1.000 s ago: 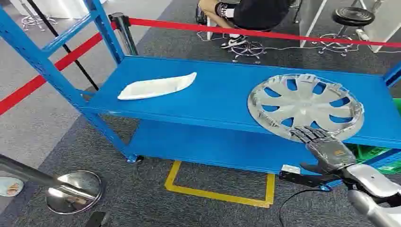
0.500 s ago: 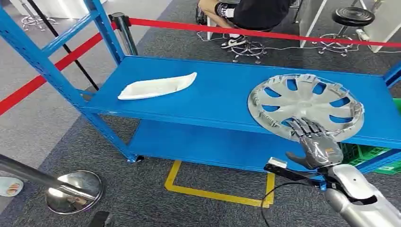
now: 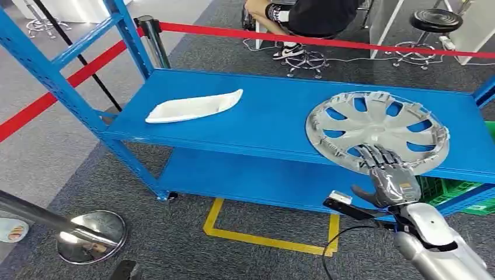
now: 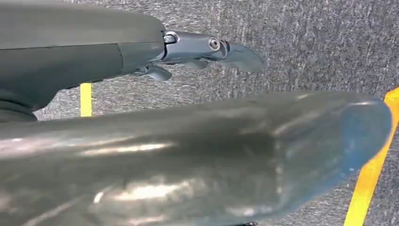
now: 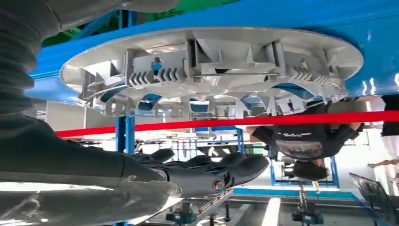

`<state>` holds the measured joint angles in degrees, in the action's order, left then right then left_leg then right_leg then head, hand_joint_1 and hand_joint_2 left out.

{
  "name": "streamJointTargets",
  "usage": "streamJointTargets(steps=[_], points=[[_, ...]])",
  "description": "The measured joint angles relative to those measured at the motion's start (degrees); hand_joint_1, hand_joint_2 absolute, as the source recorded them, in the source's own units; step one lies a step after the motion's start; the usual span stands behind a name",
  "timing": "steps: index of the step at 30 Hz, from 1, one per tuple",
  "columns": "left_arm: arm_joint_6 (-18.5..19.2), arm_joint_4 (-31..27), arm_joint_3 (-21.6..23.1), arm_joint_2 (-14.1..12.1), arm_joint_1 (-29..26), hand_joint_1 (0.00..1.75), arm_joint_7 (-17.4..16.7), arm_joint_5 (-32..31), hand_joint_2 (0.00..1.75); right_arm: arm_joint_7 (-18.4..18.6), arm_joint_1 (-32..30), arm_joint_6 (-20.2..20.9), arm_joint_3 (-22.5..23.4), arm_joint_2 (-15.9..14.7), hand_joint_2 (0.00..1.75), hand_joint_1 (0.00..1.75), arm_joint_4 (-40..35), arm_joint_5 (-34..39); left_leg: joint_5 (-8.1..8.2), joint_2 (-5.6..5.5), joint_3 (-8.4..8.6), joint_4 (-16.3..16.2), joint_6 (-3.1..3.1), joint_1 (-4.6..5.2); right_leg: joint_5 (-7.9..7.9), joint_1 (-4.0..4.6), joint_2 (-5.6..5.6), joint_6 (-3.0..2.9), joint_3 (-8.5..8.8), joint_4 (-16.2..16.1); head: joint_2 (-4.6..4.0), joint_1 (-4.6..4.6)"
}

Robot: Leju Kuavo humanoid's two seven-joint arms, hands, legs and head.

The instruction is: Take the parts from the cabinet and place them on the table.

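On the upper shelf of the blue steel rack (image 3: 274,116), toward its right end, lies the round silver-grey plastic wheel cover (image 3: 377,129), flat, with blue shelf showing through its spoke openings and its near edge reaching the shelf's front lip. Well apart from it, on the left half of the same shelf, rests the long white curved plastic trim piece (image 3: 194,107). Right hand (image 3: 390,175): raised from below at the front edge of the shelf, dark fingers (image 3: 378,156) extended and slightly spread over the near rim of the wheel cover, thumb held out to the side below the shelf edge. The right wrist view shows the fingers (image 5: 221,167) straight, with a gap between them and the ribbed rim of the cover (image 5: 211,70); nothing is grasped, and whether the fingertips touch the cover's face cannot be told. Left hand (image 4: 202,49): hanging above grey carpet (image 4: 306,42) marked with yellow tape, fingers gently curved and apart, holding nothing. Lower shelf of the rack (image 3: 257,178): bare blue panel. Surroundings: a red barrier tape (image 3: 327,42) stretched behind the rack, a chromed stanchion base (image 3: 93,236) on the floor at lower left, a yellow floor marking (image 3: 268,236) before the rack, and a seated person (image 3: 309,17) beyond the tape.
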<state>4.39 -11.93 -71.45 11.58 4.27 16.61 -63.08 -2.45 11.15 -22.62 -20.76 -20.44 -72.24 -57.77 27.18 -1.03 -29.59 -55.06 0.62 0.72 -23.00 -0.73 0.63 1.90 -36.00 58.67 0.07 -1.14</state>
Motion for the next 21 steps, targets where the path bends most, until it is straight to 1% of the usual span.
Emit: streamJointTargets(steps=[3,8,16,21], points=[[0.0,0.0,0.0,0.0,0.0,0.00,-0.2,-0.2,0.00,1.0,0.3,-1.0,0.3,0.3,1.75,0.00,0.7,-1.6,0.00,0.00,-0.03,0.0,0.00,0.00,0.00,0.00,0.00,0.00,0.00,0.0,0.00,0.00],[0.0,0.0,0.1,0.0,0.0,0.00,-0.5,-1.0,0.00,1.8,2.0,-1.3,0.7,0.8,1.75,0.00,3.1,-3.0,0.00,0.00,0.03,0.0,0.00,0.00,0.00,0.00,0.00,0.00,0.01,0.0,0.00,0.00],[0.2,0.0,1.1,0.0,0.1,0.00,-0.8,-2.3,0.00,4.7,5.7,-1.4,0.8,1.4,1.75,0.00,10.9,-7.4,0.00,0.01,0.04,0.0,0.00,0.00,0.01,0.00,0.00,-0.01,0.02,0.0,0.00,-0.02],[0.2,0.0,1.5,0.0,0.1,0.00,-0.8,-3.0,0.00,5.5,8.5,-1.9,0.8,1.7,1.75,0.00,15.7,-7.5,0.00,0.01,0.04,0.0,0.00,0.00,0.01,0.00,0.02,-0.01,0.01,0.0,0.00,-0.02]])
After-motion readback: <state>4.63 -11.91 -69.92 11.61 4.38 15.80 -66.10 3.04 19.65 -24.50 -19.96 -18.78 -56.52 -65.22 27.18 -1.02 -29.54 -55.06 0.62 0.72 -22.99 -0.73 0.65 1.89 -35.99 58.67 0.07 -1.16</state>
